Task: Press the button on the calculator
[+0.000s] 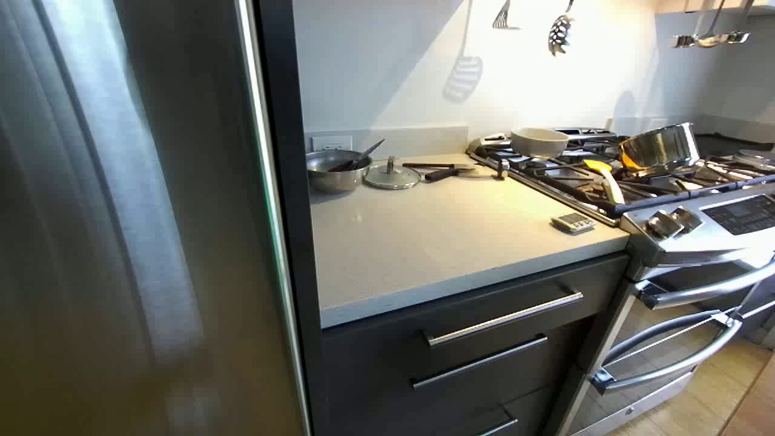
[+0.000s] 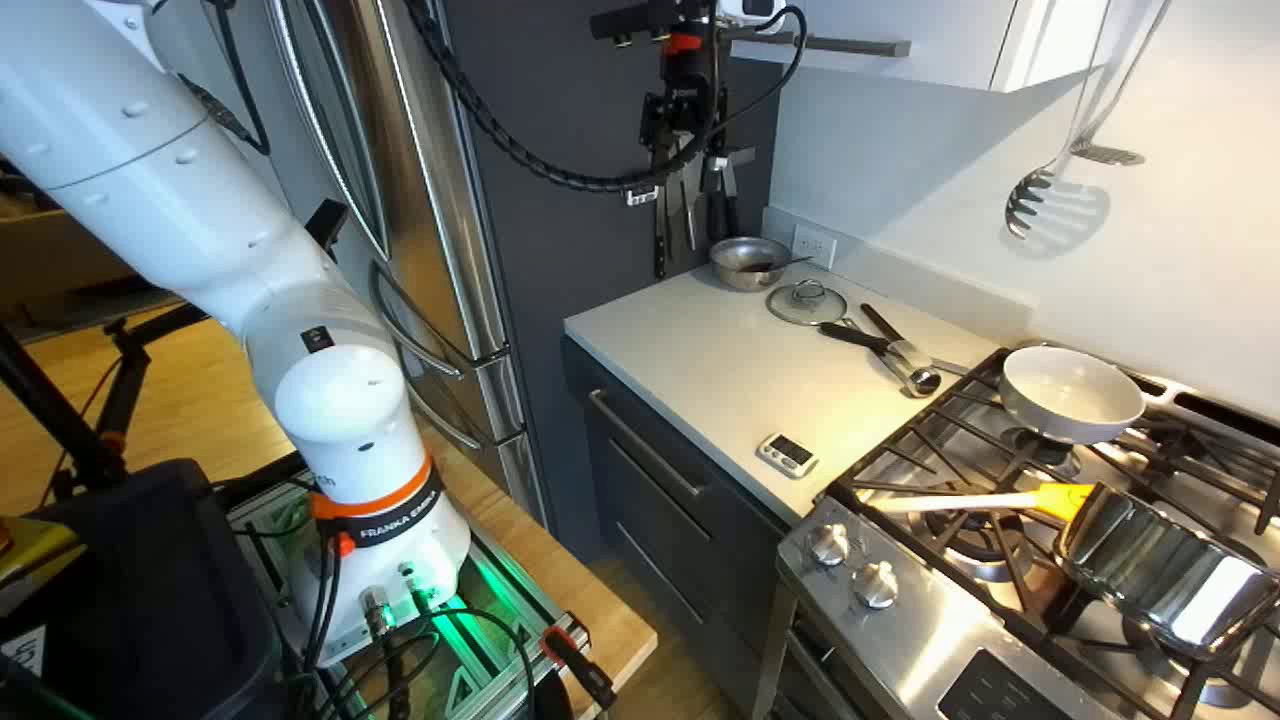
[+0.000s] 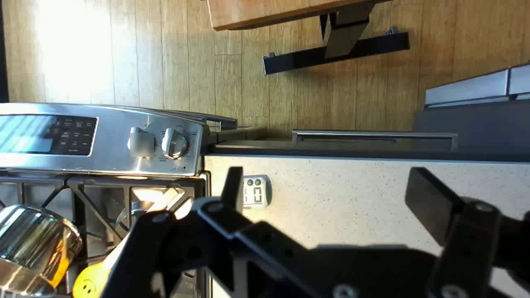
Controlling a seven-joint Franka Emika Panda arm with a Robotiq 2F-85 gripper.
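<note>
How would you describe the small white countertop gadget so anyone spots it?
Beside the steel gas stove is a pale speckled countertop. Near its front corner by the stove lies the white rectangular gadget, the only countertop item with a digital display.

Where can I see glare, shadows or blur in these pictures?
Wrist view: glare whitens part of the floor; a square blur covers most of one stove knob. In an exterior view, a slotted shadow falls on the wall and pale streaks run down the refrigerator. In an exterior view, the metal pot catches bright reflections.
</note>
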